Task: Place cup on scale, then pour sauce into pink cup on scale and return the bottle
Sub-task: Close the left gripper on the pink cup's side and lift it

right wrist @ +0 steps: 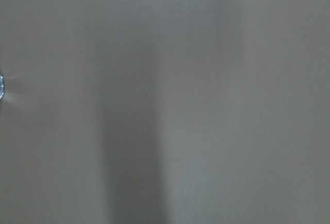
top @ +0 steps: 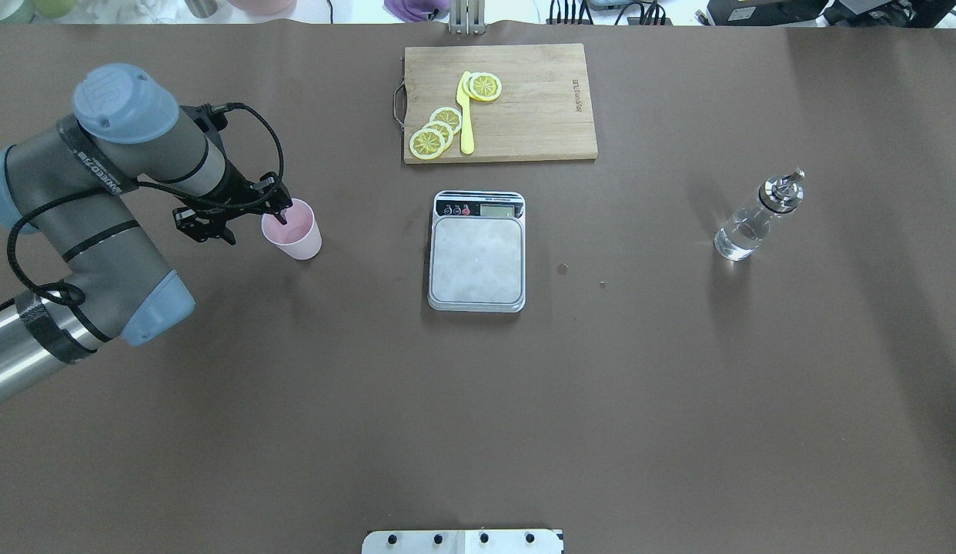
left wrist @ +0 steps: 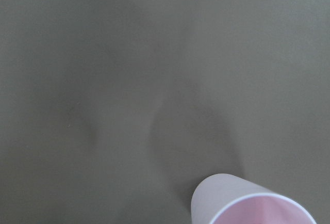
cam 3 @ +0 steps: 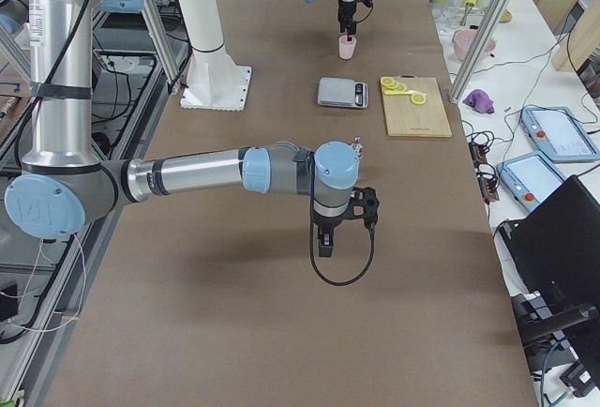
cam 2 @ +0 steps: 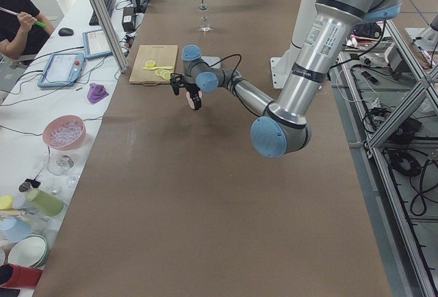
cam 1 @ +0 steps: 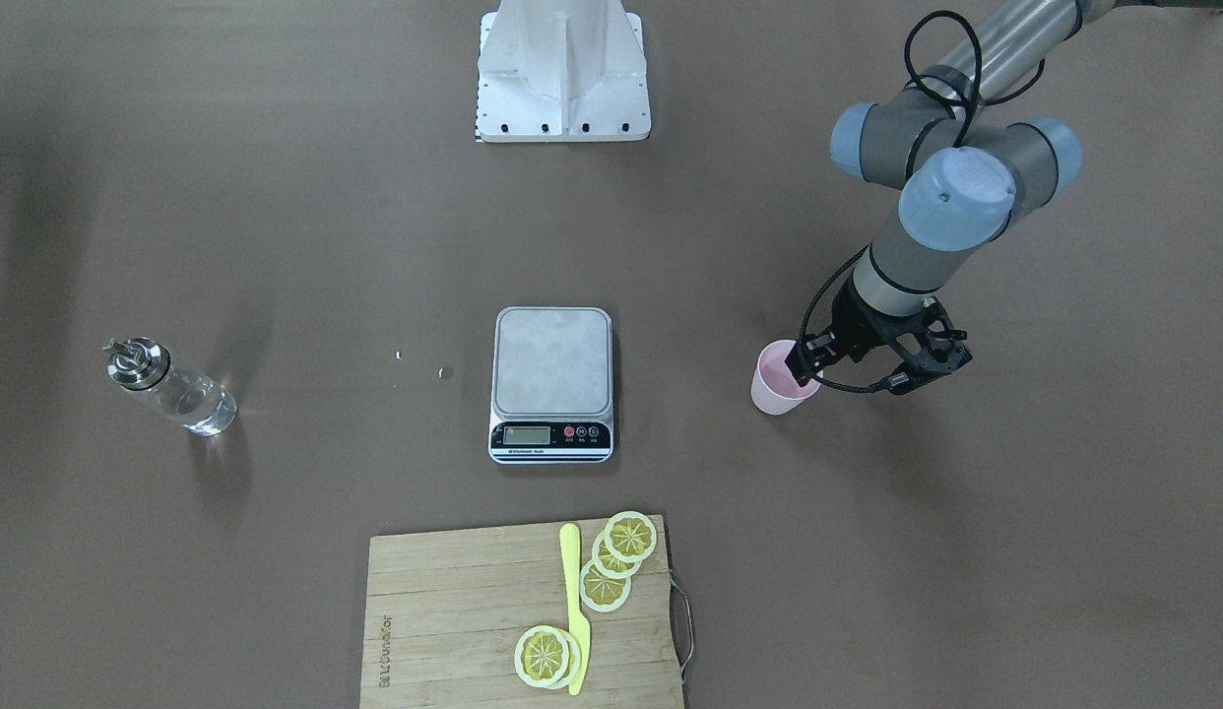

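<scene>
In the overhead view the pink cup (top: 297, 235) stands upright on the brown table (top: 478, 423) at centre left of the frame, well apart from the scale (top: 476, 258), which sits in the middle with its steel platform bare and its display strip on the upper edge. The left tool (top: 282, 211) comes down onto the cup's rim on the side facing the left edge of the frame. Its dark fingers are still wide apart, one tip inside the mouth, starting to close on the cup's wall. The left wrist view shows only the cup's rim at the bottom right and bare table beyond. The bottle (top: 747, 227) stands alone at centre right, metal spout on top, with clear sauce (top: 736, 240) in its lower part. The right tool (cam 3: 323, 243) shows only in the right side view, hanging point-down over bare table near the middle of that frame; I cannot tell whether it is spread or pressed together. Above the scale a wooden board (top: 539, 115) carries lemon slices (top: 428, 142) and a yellow knife (top: 466, 138).
</scene>
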`<state>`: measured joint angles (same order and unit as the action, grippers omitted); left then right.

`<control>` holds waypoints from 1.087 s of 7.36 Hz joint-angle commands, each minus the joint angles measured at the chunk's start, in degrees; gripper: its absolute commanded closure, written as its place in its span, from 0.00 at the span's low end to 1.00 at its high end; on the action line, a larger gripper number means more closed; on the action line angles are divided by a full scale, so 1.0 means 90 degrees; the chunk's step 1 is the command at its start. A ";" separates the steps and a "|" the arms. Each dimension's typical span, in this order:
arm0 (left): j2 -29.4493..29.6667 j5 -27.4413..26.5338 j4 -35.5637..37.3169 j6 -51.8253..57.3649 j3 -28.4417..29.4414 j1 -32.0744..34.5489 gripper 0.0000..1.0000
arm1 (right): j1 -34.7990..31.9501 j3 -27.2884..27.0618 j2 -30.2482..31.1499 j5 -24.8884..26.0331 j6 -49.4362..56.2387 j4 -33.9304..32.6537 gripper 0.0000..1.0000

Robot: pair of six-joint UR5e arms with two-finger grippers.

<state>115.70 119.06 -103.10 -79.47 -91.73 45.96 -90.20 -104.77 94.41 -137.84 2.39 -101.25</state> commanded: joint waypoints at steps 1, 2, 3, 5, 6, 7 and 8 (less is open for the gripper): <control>0.0074 0.0033 -0.0010 -0.0105 -0.0013 -0.0096 0.40 | -0.0007 0.0000 0.0008 0.0003 0.0008 0.0000 0.00; 0.0113 0.0052 0.0000 -0.0125 -0.0032 -0.0193 0.47 | 0.0003 0.0010 0.0027 0.0003 0.0008 0.0000 0.00; 0.0143 0.0072 0.0020 -0.0241 -0.0091 -0.0252 0.55 | -0.0007 0.0010 0.0047 0.0003 0.0008 0.0000 0.00; 0.0046 0.0072 0.0020 -0.0194 -0.0150 -0.0243 0.75 | -0.0007 0.0010 0.0047 0.0003 0.0008 -0.0010 0.00; 0.0016 0.0062 0.0020 -0.0165 -0.0150 -0.0224 0.75 | -0.0007 0.0000 0.0047 0.0003 0.0008 -0.0010 0.00; 0.0016 0.0062 0.0029 -0.0135 -0.0130 -0.0214 0.75 | 0.0003 0.0000 0.0047 -0.0006 -0.0002 -0.0010 0.00; -0.0013 0.0062 0.0030 -0.0135 -0.0130 -0.0214 0.75 | -0.0007 0.0000 0.0047 -0.0006 -0.0002 -0.0010 0.00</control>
<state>115.85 119.63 -102.86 -80.82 -92.95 43.97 -90.24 -104.75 94.83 -137.87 2.41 -101.33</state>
